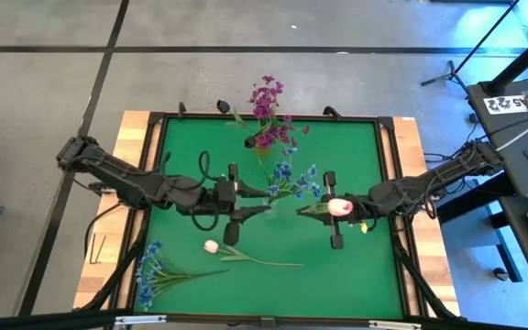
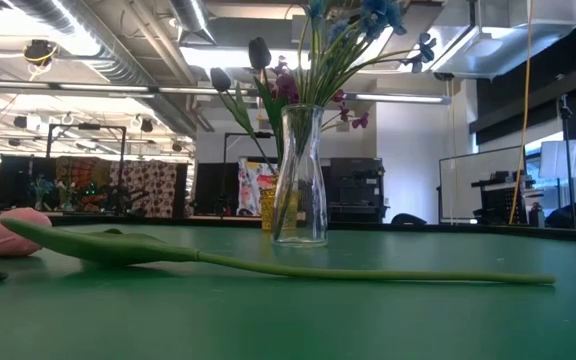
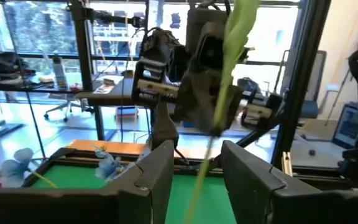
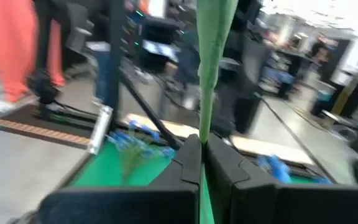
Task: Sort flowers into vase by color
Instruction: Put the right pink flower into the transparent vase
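A: Where's the tulip (image 1: 339, 207)?
B: Mid-desk, pinched in the right gripper (image 1: 324, 209); the left gripper (image 1: 262, 200) beside it stands parted around its stem.
A: Room?
B: Bare green desk (image 1: 337, 270) near right.

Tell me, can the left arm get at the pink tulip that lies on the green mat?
Probably yes. The pink tulip lies bare on the green mat, well below the left gripper, whose jaws are open and hold nothing. Nothing is between them.
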You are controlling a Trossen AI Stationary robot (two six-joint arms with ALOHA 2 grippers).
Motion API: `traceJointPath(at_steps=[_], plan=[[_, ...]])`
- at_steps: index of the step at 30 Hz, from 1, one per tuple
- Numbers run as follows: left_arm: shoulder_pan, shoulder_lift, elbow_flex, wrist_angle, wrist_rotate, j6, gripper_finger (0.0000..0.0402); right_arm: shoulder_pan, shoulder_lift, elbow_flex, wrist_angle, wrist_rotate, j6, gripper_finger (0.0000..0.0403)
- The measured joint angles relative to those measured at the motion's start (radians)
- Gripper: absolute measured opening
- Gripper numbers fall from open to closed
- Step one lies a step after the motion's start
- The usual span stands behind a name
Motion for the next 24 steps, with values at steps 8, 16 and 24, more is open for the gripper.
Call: traceJointPath(at_steps=[8,16,24], plan=[[-0.014,-0.05,0.0,0.004,-0.085,0.013,0.013,-0.017,0.001,0.0,-0.05,0.096,-0.008,0.0004],[-0.007,-0.08,0.0,-0.019,-0.188,0.02,0.013,-0.127,0.125,0.001,-0.057,0.067,0.048,0.0008],[-0.009,-0.079,0.0,-0.089,-0.193,-0.024,0.013,-0.179,0.195,0.001,-0.055,0.031,0.096,0.0009]])
